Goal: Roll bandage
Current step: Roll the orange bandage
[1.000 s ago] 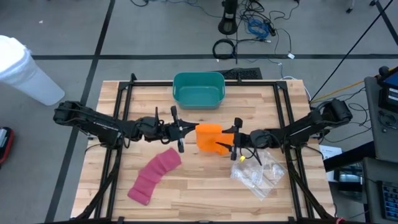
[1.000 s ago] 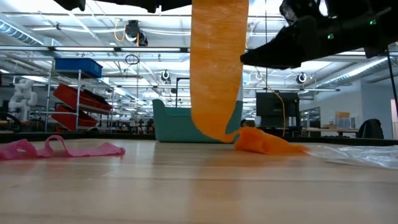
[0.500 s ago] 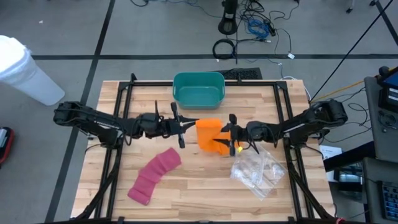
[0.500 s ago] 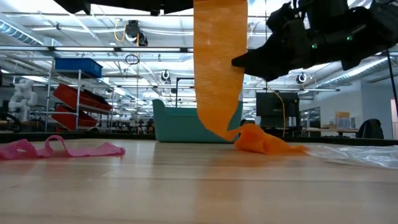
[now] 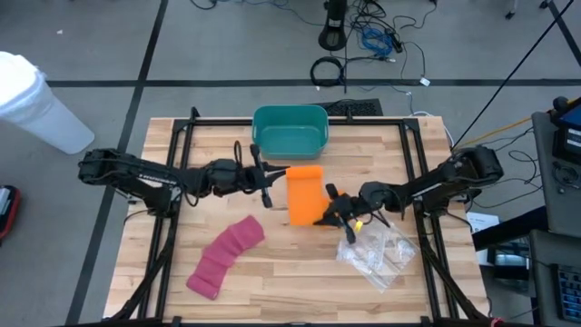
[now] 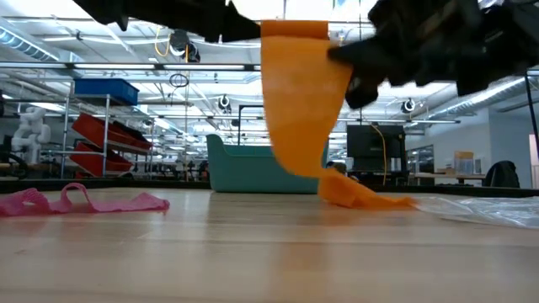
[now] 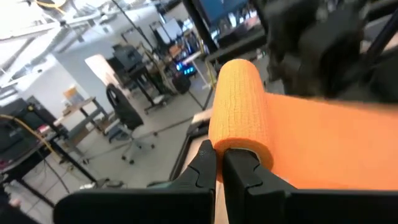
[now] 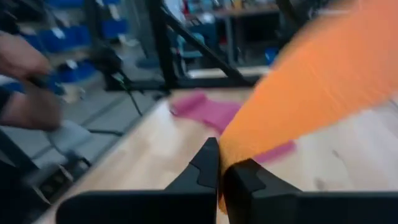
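An orange bandage [image 5: 304, 194] hangs over the table's middle. Its upper end is wound into a roll [image 7: 239, 102], and its strip [image 6: 296, 109] drops to a crumpled tail [image 6: 360, 192] lying on the wood. My left gripper [image 5: 271, 186] is shut on the roll's end, coming from the table's left. My right gripper [image 5: 326, 215] is shut on the strip's right edge, coming from the table's right. A pink bandage [image 5: 225, 256] lies loose at the near left. My left gripper pinches the end face of the orange roll [image 7: 232, 144] between its two fingers, which point level from the table's left, along the roll's axis. The roll is lifted clear and the strip hangs below it. My right gripper pinches the strip's right edge [image 8: 235, 149] between its two fingers, level from the table's right, below the roll. The strip slants between the roll and the table, its tail on the wood.
A teal bin [image 5: 290, 130] stands at the far middle. A clear plastic bag [image 5: 377, 252] lies near the right gripper, toward the near right. Black frame rails [image 5: 178, 173] run along both sides. A person's hand [image 8: 22, 59] shows beyond the table in the right wrist view.
My right gripper has turned its wrist, moved a little toward the near edge and shut on the strip's right edge. My left gripper has carried the roll slightly toward the far edge. The hanging strip, straight before, now slants and bulges between the two holds.
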`<action>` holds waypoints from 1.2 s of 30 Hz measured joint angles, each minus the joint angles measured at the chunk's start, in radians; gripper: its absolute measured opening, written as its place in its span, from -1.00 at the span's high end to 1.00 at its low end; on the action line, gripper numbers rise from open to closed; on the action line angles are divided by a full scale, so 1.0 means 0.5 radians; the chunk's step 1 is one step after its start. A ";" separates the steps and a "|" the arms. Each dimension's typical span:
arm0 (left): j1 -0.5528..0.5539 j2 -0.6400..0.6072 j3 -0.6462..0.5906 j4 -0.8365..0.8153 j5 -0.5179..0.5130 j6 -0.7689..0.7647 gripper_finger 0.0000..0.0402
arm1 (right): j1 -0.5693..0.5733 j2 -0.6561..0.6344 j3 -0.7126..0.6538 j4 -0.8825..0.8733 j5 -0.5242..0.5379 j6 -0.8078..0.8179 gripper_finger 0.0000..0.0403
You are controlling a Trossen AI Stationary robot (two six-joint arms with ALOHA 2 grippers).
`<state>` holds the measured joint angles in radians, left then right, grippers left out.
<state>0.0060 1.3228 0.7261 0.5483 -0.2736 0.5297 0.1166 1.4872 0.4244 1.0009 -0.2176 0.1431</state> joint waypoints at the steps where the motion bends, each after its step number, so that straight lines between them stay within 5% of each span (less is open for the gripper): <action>1: 0.005 0.000 0.000 -0.031 0.000 0.000 0.98 | 0.035 -0.032 0.008 0.001 0.001 0.001 1.00; 12: -0.130 0.234 -0.002 -0.162 0.019 -0.102 0.98 | 0.089 -0.395 0.202 -0.204 -0.050 0.141 1.00; 19: -0.176 0.483 -0.002 -0.079 -0.179 -0.105 0.98 | 0.025 -0.416 0.376 -0.398 -0.028 0.322 1.00; 28: -0.269 0.435 -0.001 -0.087 -0.259 -0.032 0.98 | -0.031 -0.550 0.379 -0.604 0.298 0.408 1.00; 36: -0.305 0.430 -0.001 -0.084 -0.262 -0.002 0.98 | -0.065 -0.606 0.379 -0.358 0.456 0.423 1.00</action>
<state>-0.1467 1.5379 0.7258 0.5064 -0.4043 0.5289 0.0841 1.1844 0.6140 0.8219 0.0102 0.3546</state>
